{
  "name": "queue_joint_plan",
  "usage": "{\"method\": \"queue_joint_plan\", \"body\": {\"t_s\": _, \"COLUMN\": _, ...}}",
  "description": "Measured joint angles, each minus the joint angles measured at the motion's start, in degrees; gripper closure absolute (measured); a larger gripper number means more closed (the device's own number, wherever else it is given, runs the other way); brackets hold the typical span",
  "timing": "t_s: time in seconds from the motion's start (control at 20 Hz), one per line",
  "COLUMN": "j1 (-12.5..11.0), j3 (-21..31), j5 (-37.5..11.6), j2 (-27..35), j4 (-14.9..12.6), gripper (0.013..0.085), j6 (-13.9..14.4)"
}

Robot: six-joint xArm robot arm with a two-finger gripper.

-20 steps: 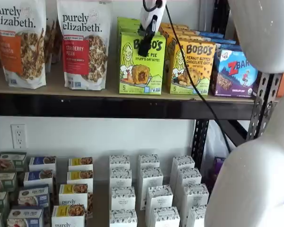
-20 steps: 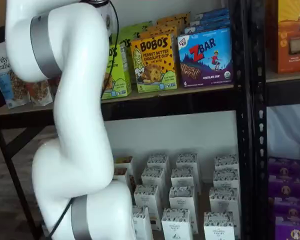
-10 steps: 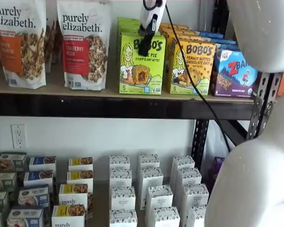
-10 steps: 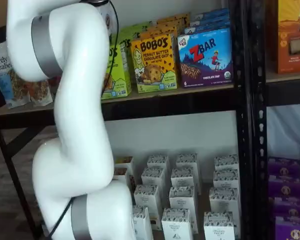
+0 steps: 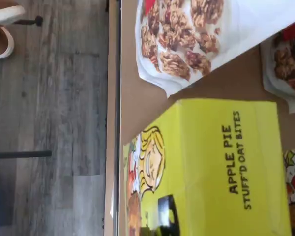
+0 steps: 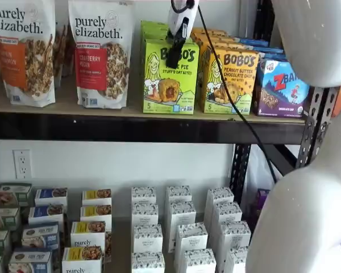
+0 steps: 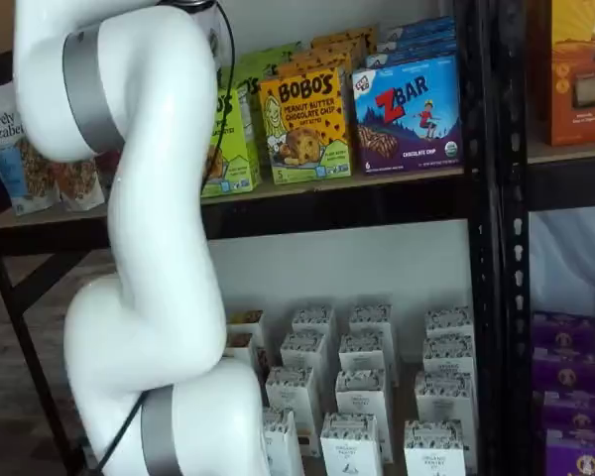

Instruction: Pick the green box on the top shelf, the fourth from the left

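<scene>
Lime-green cardboard fills my wrist view: the green box [image 5: 211, 167] stands upright at the front edge of the top shelf [image 6: 131, 111], between a Purely Elizabeth granola bag [image 6: 100, 54] and the orange-yellow Bobo's box [image 6: 230, 79]. My gripper [image 6: 173, 54] hangs over the box's upper front face, but I see its black fingers as one dark shape with no gap and no clear pinch, so I cannot tell whether they are spread or pressed together. My worry from here is a grip too near the front panel: the carton could tip forward off the shelf, or drag the Bobo's box, which stands just beside it, along with it (the cable trailing across that box could snag it too). Counting the front row in a shelf view: two granola bags, one green box with more green cartons queued behind, one orange-yellow box, one blue ZBar box [image 6: 281, 88].
</scene>
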Motion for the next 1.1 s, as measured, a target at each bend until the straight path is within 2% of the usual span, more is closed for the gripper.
{"method": "queue_joint_plan", "body": {"t_s": 0.1, "j1": 0.0, "j3": 0.3, "j5": -0.3, "j2": -0.2, "j4": 0.1, "gripper": 0.0450, "j6": 0.0}}
{"method": "queue_joint_plan", "body": {"t_s": 0.15, "j1": 0.0, "j3": 0.3, "j5": -0.4, "j2": -0.2, "j4": 0.1, "gripper": 0.0450, "j6": 0.0}}
{"method": "queue_joint_plan", "body": {"t_s": 0.25, "j1": 0.0, "j3": 0.4, "j5": -0.3, "j2": -0.2, "j4": 0.2, "gripper": 0.0530, "j6": 0.0}}
{"method": "queue_joint_plan", "body": {"t_s": 0.3, "j1": 0.1, "j3": 0.4, "j5": -0.3, "j2": -0.2, "j4": 0.2, "gripper": 0.0530, "j6": 0.1}}
{"method": "queue_joint_plan", "body": {"t_s": 0.35, "j1": 0.1, "j3": 0.4, "j5": -0.2, "j2": -0.2, "j4": 0.1, "gripper": 0.0570, "j6": 0.1}}
{"method": "queue_joint_plan", "body": {"t_s": 0.85, "j1": 0.1, "j3": 0.6, "j5": -0.3, "j2": -0.4, "j4": -0.1, "gripper": 0.0570, "j6": 0.1}}
{"method": "queue_joint_plan", "body": {"t_s": 0.95, "j1": 0.1, "j3": 0.7, "j5": -0.4, "j2": -0.5, "j4": 0.1, "gripper": 0.0650, "j6": 0.1}}
{"method": "queue_joint_plan", "body": {"t_s": 1.1, "j1": 0.1, "j3": 0.5, "j5": -0.1, "j2": -0.4, "j4": 0.3, "gripper": 0.0690, "j6": 0.1}}
